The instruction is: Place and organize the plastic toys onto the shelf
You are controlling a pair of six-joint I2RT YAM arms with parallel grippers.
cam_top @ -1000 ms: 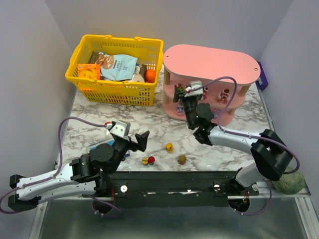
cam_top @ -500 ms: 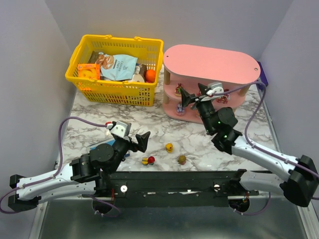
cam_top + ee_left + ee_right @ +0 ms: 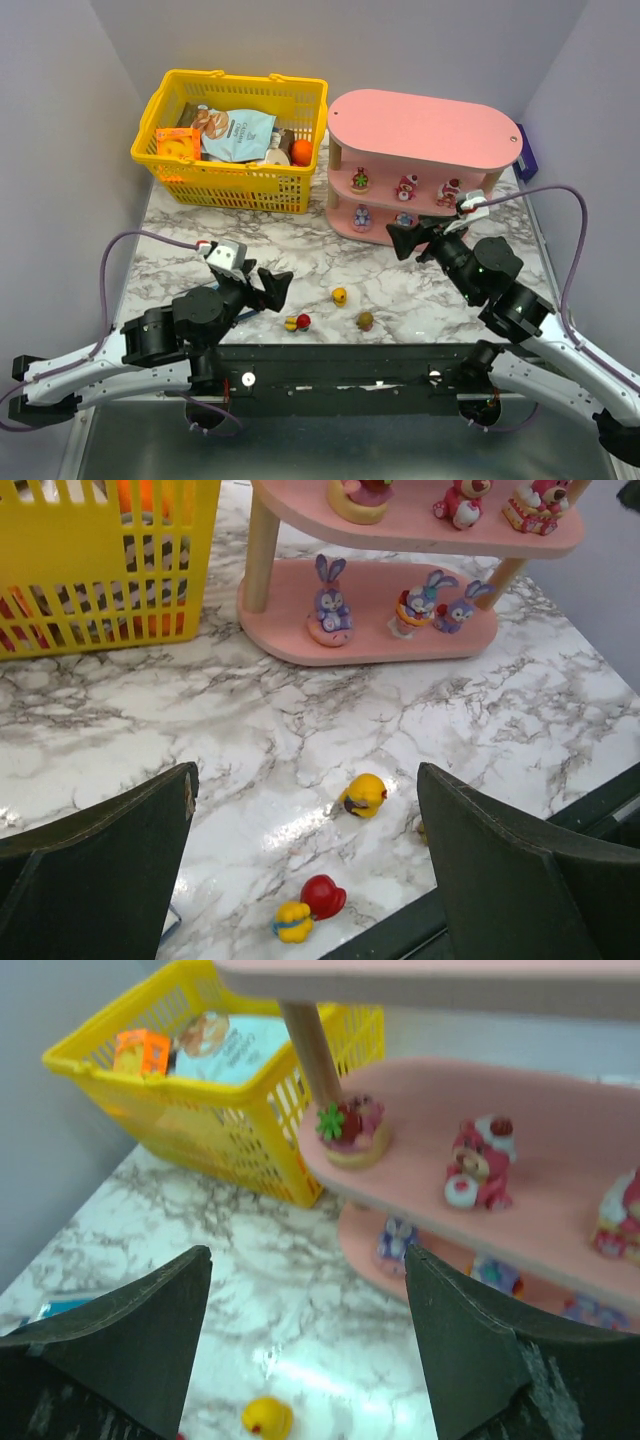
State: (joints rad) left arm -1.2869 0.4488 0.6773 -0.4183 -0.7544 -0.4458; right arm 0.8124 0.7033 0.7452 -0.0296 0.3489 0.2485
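Note:
The pink shelf (image 3: 430, 128) stands at the back right. Three toys stand on its middle tier (image 3: 560, 1155): a strawberry one (image 3: 350, 1125), a pink bear (image 3: 478, 1165) and one more (image 3: 620, 1210). Purple bunny toys (image 3: 330, 600) stand on the bottom tier (image 3: 370, 645). On the marble lie a yellow toy (image 3: 340, 296), a red and yellow toy (image 3: 297, 322) and a brownish toy (image 3: 366, 320). My right gripper (image 3: 408, 238) is open and empty, in front of the shelf and clear of it. My left gripper (image 3: 270, 286) is open and empty, above the loose toys (image 3: 363, 795).
A yellow mesh basket (image 3: 232, 135) with snack packets stands at the back left, next to the shelf. A flat blue box (image 3: 60, 1308) lies under the left arm. A purple object (image 3: 527, 160) sits behind the shelf's right end. Grey walls close three sides.
My right gripper has drawn back out of the shelf's middle tier toward the near right, jaws a little wider. The tier's toys now show. My left gripper has barely moved.

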